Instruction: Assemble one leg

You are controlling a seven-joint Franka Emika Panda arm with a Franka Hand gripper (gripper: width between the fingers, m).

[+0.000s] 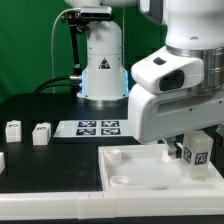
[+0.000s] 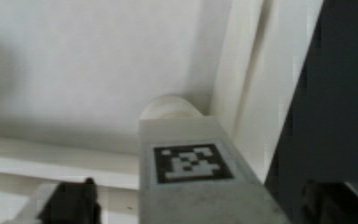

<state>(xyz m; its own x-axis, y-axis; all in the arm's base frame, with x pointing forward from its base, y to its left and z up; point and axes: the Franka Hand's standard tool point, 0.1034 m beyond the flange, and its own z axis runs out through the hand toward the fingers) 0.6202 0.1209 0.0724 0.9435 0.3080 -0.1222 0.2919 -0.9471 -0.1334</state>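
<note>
My gripper (image 1: 184,150) is open around a leg (image 1: 197,156), a small white peg with a black-and-white tag, which stands at the near right corner of the large flat white panel (image 1: 150,170). In the wrist view the leg (image 2: 190,150) runs between the two dark fingers (image 2: 69,200), tag facing the camera. Its far end is close to the panel's (image 2: 87,70) corner by the raised edge. Two more legs (image 1: 14,130) (image 1: 41,133) stand on the black table at the exterior view's left.
The marker board (image 1: 97,127) lies behind the panel. The robot's white base (image 1: 103,65) stands at the back. A round socket (image 1: 120,179) shows in the panel's near left corner. Another white part (image 1: 2,160) sits at the left edge.
</note>
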